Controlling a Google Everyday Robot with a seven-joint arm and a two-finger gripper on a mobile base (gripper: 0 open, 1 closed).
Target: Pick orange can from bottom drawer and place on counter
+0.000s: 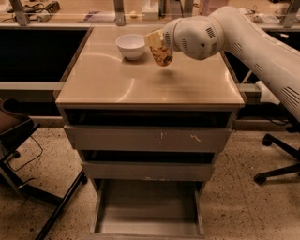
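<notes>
Tool (157,45) with orange can (163,56) over counter (140,86), beside bowl (131,45)

Gripper (157,43) over the far counter (140,86), mostly hidden behind the arm's (262,51) white wrist, clasping the orange can (163,56) and covering its lid, arm cut off at right, bottom drawer (147,213) near end cropped, left chair (14,136) cropped, far desk clutter (42,7) indistinct
</notes>
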